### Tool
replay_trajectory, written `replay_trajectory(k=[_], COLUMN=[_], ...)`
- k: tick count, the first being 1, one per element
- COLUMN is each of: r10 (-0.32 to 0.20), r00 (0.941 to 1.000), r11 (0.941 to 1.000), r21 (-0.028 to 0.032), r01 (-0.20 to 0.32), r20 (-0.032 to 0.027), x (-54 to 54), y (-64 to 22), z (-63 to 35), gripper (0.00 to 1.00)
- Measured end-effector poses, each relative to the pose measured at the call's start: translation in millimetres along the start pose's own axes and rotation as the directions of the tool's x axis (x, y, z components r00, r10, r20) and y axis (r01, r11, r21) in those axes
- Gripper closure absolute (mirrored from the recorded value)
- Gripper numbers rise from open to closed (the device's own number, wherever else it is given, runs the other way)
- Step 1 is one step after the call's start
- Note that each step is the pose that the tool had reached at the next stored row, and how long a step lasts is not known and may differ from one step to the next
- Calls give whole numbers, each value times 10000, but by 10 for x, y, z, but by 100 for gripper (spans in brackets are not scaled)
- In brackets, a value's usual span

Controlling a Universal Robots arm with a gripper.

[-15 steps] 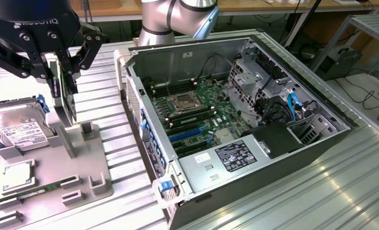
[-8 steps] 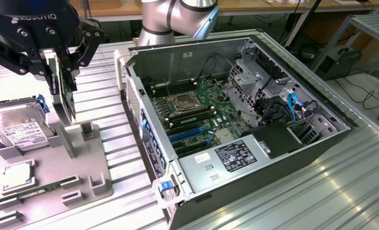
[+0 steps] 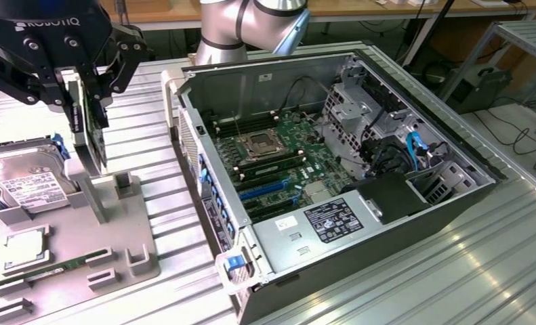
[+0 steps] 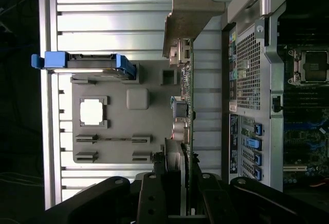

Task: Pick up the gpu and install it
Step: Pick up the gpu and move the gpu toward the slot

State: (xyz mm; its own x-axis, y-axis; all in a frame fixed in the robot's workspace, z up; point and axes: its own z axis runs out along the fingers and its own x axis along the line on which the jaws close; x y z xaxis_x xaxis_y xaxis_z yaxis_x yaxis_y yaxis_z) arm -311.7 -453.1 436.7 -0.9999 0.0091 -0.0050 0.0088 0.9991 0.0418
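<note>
— How far are we with the card?
— The pick-up looks done to me. My black claw [image 3: 87, 108] is clenched on the gpu [image 3: 91, 145], a flat green circuit card with a silver end bracket. It hangs upright and I see it edge-on.
— Is it out of its holder?
— I judge yes, well clear of it. Its lower edge is well above the grey plastic fixture tray [image 3: 69, 233]. The silver boxy hard drive [image 3: 24, 179] and the long green RAM stick [image 3: 55, 267] sit on that tray.
— And the install?
— Not done. To the right the open black tower case [image 3: 277, 237] lies on the ribbed metal surface [image 3: 448, 271], well apart from the card. Its blue slots [image 3: 263, 189] appear free.
</note>
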Motion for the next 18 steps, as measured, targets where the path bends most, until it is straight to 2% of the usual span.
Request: replay_trajectory(k=[5,18], r10=[-1,0], r00=[10000,10000], r11=[10000,10000], r21=[0,0], r01=[1,0], r20=[0,0], x=[-16,-153], y=[0,1], z=[0,1], gripper=[72,72])
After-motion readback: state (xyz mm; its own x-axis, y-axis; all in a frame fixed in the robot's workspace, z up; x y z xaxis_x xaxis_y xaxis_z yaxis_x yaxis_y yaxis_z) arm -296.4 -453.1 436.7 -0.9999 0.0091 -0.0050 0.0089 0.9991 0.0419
